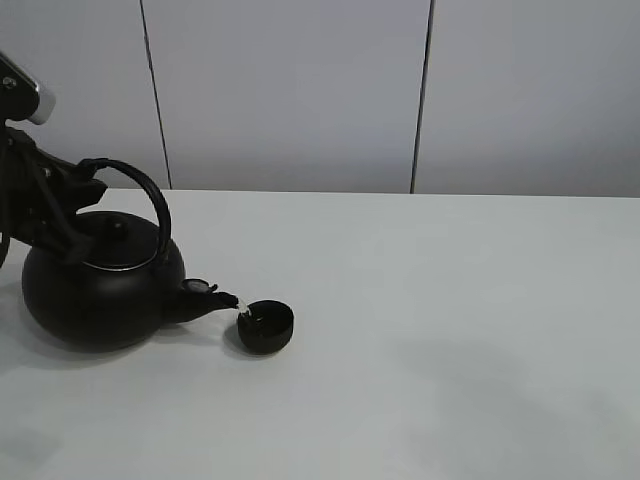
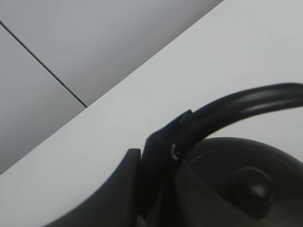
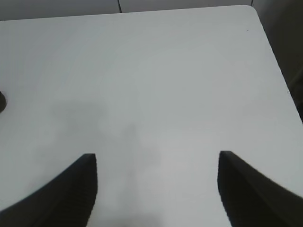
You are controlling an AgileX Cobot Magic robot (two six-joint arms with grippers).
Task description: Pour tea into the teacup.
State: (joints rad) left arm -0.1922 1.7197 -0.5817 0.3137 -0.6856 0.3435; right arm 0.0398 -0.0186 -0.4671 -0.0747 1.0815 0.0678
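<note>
A big round black kettle [image 1: 100, 290] with an arched handle [image 1: 150, 200] is at the left of the white table, tilted with its spout [image 1: 205, 298] toward the right. The small matte-black teacup [image 1: 265, 326] stands just under the spout tip, with a pale streak between spout and cup rim. My left gripper [image 1: 75, 190] is shut on the kettle handle at its left end; the left wrist view shows its fingers [image 2: 156, 161] clamped on the handle [image 2: 246, 101] above the lid knob [image 2: 253, 184]. My right gripper [image 3: 156, 165] is open and empty above bare table, outside the exterior view.
The white table [image 1: 450, 330] reaches to a grey panelled wall [image 1: 300, 90] at the back. The right wrist view shows the table's corner and edge [image 3: 265, 33] and a dark sliver [image 3: 2, 101] at the view's left border.
</note>
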